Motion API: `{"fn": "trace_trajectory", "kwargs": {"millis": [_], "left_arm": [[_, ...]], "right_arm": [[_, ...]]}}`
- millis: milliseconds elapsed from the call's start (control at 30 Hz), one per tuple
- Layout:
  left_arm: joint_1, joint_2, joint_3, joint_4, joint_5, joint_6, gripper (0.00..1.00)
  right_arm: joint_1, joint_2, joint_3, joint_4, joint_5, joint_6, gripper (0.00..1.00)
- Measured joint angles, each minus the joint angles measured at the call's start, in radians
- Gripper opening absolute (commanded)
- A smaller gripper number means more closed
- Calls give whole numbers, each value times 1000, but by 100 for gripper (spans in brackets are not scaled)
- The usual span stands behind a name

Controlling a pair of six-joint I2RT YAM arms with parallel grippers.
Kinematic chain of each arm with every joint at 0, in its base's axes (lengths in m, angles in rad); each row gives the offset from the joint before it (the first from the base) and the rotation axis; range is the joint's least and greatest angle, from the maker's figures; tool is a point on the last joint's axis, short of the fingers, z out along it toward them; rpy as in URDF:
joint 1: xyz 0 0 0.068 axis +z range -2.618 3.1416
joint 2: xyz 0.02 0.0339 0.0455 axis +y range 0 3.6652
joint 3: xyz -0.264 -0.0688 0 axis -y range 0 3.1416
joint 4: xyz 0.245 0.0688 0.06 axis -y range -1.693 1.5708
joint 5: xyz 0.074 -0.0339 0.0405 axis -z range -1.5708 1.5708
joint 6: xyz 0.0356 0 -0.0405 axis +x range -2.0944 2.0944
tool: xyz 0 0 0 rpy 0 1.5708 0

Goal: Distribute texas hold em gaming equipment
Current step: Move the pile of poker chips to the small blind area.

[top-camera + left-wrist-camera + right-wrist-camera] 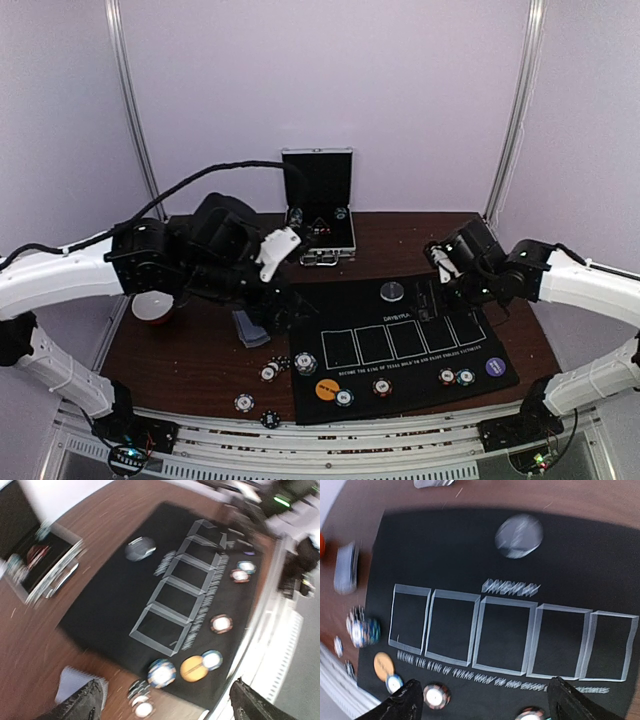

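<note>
Top external view shows a black mat (340,310) on a brown table (200,360), with five card boxes drawn on it, none filled. A silver disc (392,291) sits at the mat's 12 o'clock edge. An orange disc (327,389) is near its 7 o'clock corner and a purple disc (495,366) is near 4 o'clock. Some chips (382,387) sit along the mat's near edge, and a few more lie loose on the wood off its 8 o'clock corner. The cards (250,328) are a small stack on the wood, just beside the mat's 9 o'clock edge, with the long side running about 12 to 6. The left gripper (258,285) hangs just past the cards toward 12 o'clock. The right gripper (440,285) hangs over the mat's 2 o'clock corner, well apart from them. An open case (318,205) stands at the back. Left wrist view is blurry, but its fingers (82,702) are wide apart with nothing between them. The cards peek out by the finger at 8 o'clock, and loose chips lie near 6 o'clock. Right wrist view shows its fingers (407,700) wide apart too, holding nothing, above the drawn boxes, with the cards way off at 9 o'clock. I think the cards come next, and the left gripper is much nearer. It would need to drop toward 6 o'clock and pinch across the short side.
</note>
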Motion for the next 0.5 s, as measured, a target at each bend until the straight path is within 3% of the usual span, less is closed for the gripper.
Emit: {"fn": "trace_trajectory", "kwargs": {"millis": [200,367,500], "left_arm": [[220,-170,-257,-48,-19,-106,95],[254,-172,-315,-79,-27,-143,95],[256,-160,-315,-76,-28,-148,95]], "right_arm": [[225,179,-3,-6,6,45,97],[342,323,14,-10,6,72,83],[390,429,49,-18,0,84,80]]}}
